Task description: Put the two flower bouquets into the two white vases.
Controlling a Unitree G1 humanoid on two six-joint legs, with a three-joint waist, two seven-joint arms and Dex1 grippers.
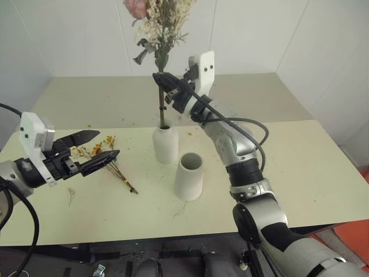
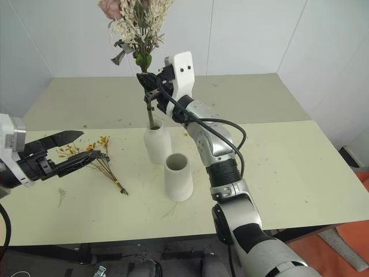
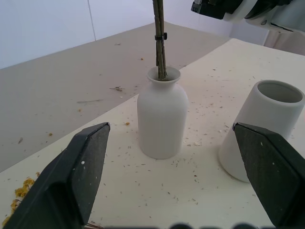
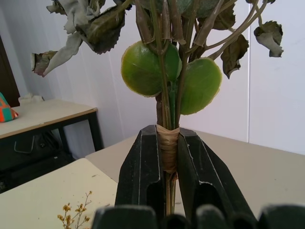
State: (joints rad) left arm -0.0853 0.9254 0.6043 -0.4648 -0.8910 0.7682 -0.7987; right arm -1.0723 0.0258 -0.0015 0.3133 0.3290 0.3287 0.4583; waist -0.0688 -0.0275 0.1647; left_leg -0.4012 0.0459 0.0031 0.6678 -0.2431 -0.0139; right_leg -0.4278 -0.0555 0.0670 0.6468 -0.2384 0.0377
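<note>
My right gripper [image 1: 163, 82] is shut on the stem of the big bushy bouquet [image 1: 161, 23], held upright. Its stems [image 3: 159, 38] reach down into the mouth of the bottle-shaped white vase [image 1: 165, 144]. Just in front and to the right stands the wider white vase [image 1: 189, 175], with nothing in it. The small yellow-orange bouquet [image 1: 109, 158] lies flat on the table to the left. My left gripper [image 1: 95, 149] hovers open well above that bunch, fingers pointing toward the vases. In the right wrist view the fingers [image 4: 143, 167] clamp the wrapped stem [image 4: 167, 148].
The cream table [image 1: 311, 173] carries scattered flower crumbs; a second table surface [image 1: 92, 98] lies behind it. White walls close the back. An orange object [image 1: 354, 234] sits low beyond the table's right front corner.
</note>
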